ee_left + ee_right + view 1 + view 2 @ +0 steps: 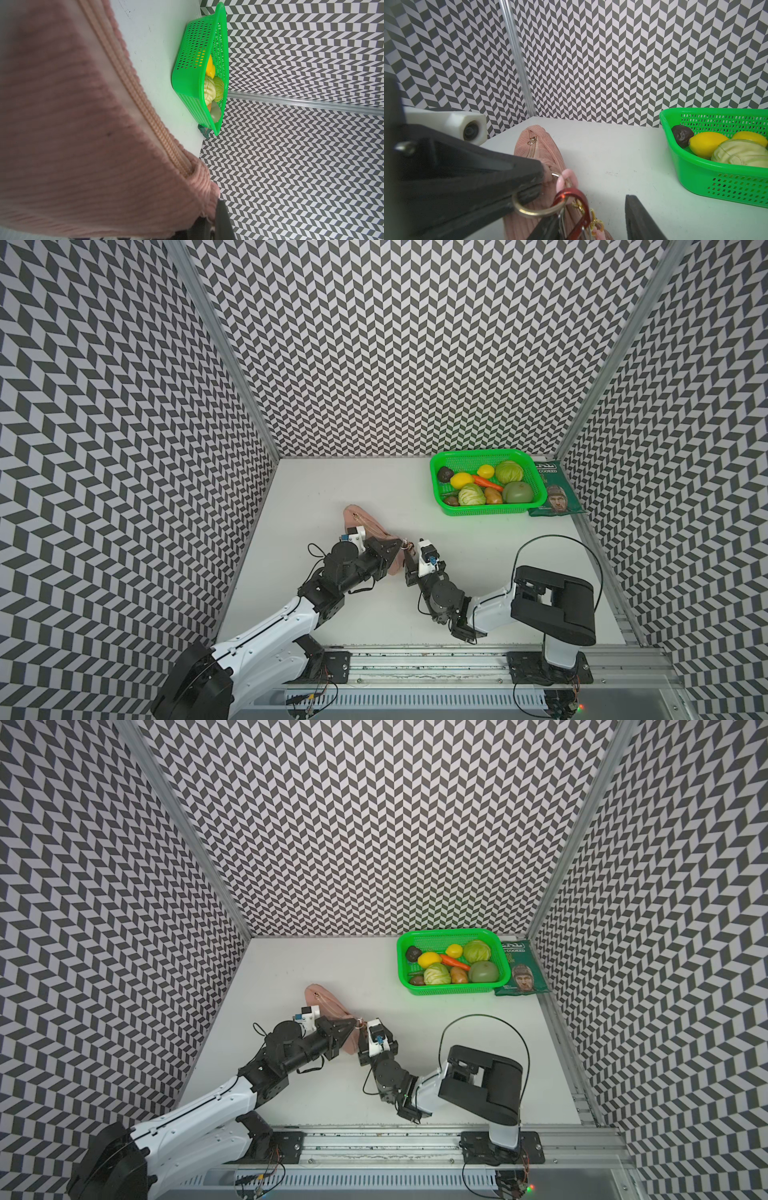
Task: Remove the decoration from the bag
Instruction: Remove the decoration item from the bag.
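Observation:
The bag (363, 520) (324, 996) is a dusty-pink corduroy pouch held up above the table, left of its middle, its zipper (133, 87) on top. My left gripper (397, 545) (537, 180) is shut on the bag's near end (199, 182), just by a gold ring (529, 212). The decoration (579, 199) (409, 546) shows as a red-brown clasp hooked on that ring, with pink and gold chain links. My right gripper (591, 224) (363, 1036) is open around the clasp, which lies against one finger (548, 226). The other finger (639, 218) stands apart from it.
A green plastic basket (486, 510) (449, 990) (716, 182) of toy fruit and vegetables stands at the back right. A green crisp packet (557, 497) lies beside it against the right wall. Chevron-patterned walls enclose the table on three sides.

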